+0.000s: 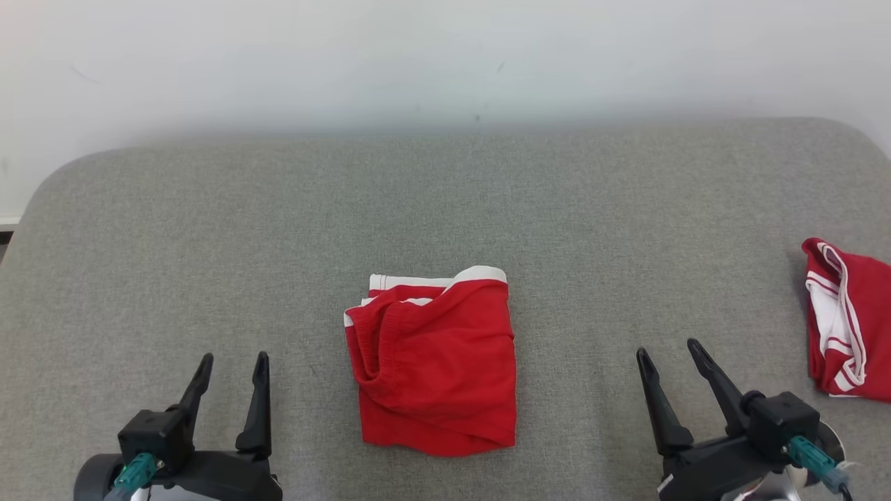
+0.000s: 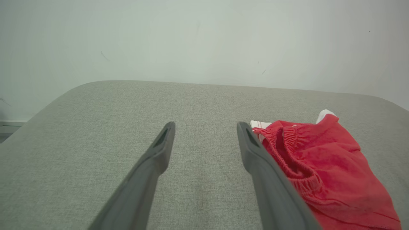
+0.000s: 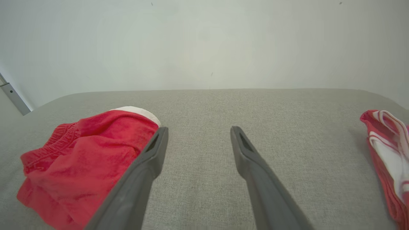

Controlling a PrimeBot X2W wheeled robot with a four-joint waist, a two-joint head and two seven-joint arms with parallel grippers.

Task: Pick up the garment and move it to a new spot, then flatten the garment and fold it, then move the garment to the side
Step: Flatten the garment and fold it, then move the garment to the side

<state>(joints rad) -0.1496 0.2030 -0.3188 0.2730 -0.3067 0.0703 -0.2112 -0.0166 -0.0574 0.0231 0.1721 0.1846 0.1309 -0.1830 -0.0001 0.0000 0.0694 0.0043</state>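
Head view: both grippers (image 1: 234,355) (image 1: 666,346) agape, empty

Red cloth garment (image 1: 435,365) soft, matt; grey woven upholstery (image 1: 278,229) coarse, matt.

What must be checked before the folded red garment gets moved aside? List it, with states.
1. Left pincer open, holding nothing: ok.
2. Right pincer open, holding nothing: ok.
3. Red garment folded, lying between both pincers: ok.
4. Fold flat: not ok, waistband bunches on its left.
5. Bare grey surface left of it for placing: ok.
6. Second red garment at the right edge, apart from it: ok.
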